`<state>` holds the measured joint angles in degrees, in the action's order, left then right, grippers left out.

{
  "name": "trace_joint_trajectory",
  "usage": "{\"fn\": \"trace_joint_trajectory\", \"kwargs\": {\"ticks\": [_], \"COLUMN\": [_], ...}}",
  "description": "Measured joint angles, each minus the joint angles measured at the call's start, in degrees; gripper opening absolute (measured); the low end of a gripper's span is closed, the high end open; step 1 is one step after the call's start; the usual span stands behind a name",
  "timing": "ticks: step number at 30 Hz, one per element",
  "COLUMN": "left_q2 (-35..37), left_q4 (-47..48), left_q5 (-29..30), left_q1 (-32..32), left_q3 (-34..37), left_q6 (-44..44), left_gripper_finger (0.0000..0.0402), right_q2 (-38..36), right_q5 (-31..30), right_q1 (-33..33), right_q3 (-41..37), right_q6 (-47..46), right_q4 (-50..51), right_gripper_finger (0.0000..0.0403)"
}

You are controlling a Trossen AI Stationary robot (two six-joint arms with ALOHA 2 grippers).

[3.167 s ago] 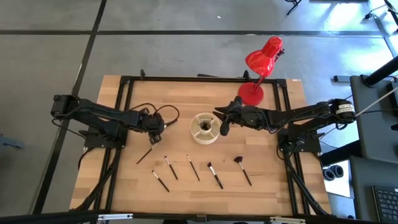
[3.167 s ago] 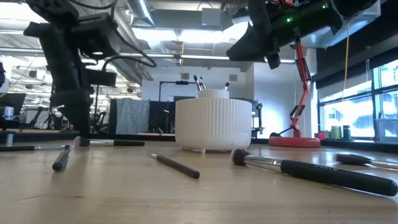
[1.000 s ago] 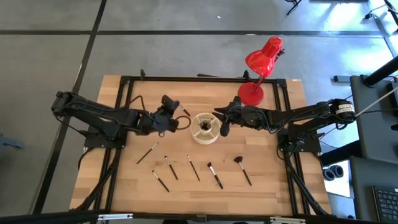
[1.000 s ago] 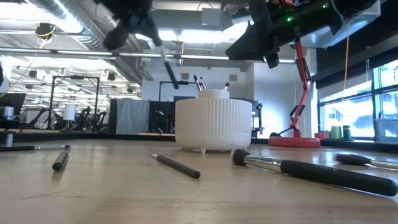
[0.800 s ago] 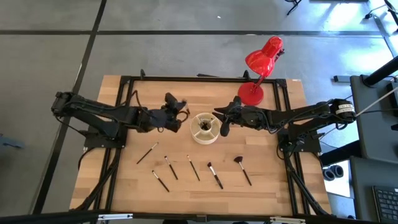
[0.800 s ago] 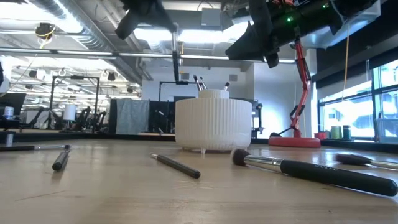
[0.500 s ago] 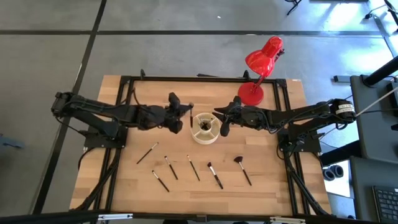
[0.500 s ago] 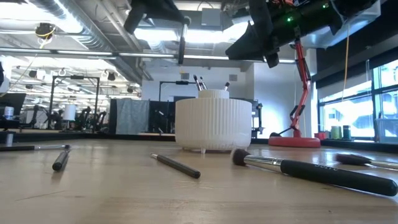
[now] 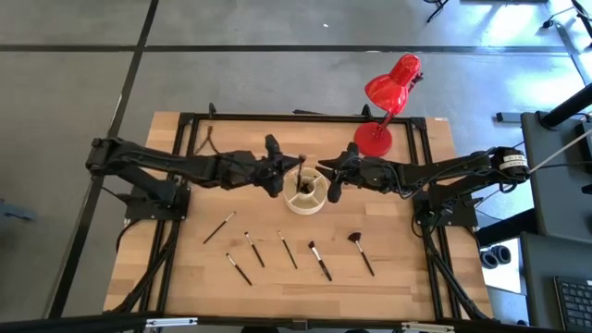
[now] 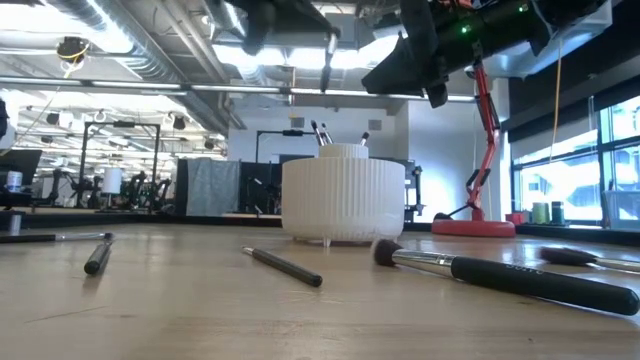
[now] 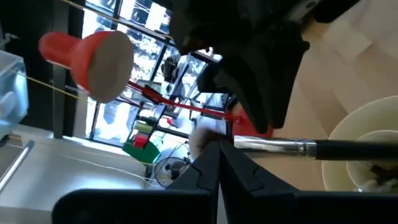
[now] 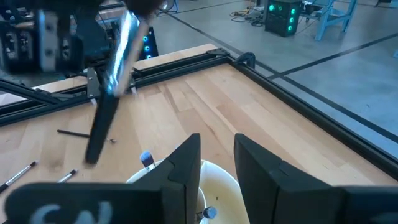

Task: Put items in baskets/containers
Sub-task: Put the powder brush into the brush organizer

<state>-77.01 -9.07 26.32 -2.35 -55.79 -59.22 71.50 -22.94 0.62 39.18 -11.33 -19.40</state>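
The cream round organizer cup stands mid-table with a few brushes upright in it; it also shows in the low view. My left gripper is shut on a dark-handled makeup brush above the cup's left rim. My right gripper hovers open and empty over the cup's right rim; in its wrist view its fingers stand over the cup. Several more brushes lie flat on the table nearer the front, among them one with a reddish fan tip. My left gripper pinches the brush between its two fingers near the silver ferrule, at the brush's upper end. The fingers lie across the brush. The brush is lifted clear; its dark handle hangs down, a little tilted, above the cup.
A red desk lamp stands at the far right behind the cup, its base on the table. Loose brushes lie at the front left and front centre. A black frame edges the table.
My left gripper has carried the brush toward the table's right edge, from left of the cup to above the cup's left rim. The brush has gone from lying flat on the table to hanging nearly upright.
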Motion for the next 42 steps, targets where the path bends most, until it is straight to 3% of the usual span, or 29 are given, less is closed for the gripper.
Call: {"fn": "trace_joint_trajectory", "kwargs": {"ticks": [6,18,28,42], "left_q2": [-6.2,-14.8,-12.0,-9.9], "left_q4": [-6.6,-7.1,-10.6,-10.3], "left_q5": [-0.1,5.9,11.3,9.4], "left_q1": [0.0,0.1,-0.2,-0.7], "left_q3": [0.0,0.0,0.0,0.0], "left_q6": [-0.8,0.0,-2.0,1.2], "left_gripper_finger": [0.0002,0.0002,0.0001,0.0002], "right_q2": [0.0,0.0,0.0,0.0], "right_q5": [0.0,0.0,0.0,0.0], "right_q1": [0.0,0.0,0.0,0.0], "right_q3": [0.0,0.0,0.0,0.0], "right_q6": [0.2,1.1,1.1,1.1], "right_q4": [0.1,1.8,1.8,1.7], "right_gripper_finger": [0.0097,0.0097,0.0097,0.0097]}}
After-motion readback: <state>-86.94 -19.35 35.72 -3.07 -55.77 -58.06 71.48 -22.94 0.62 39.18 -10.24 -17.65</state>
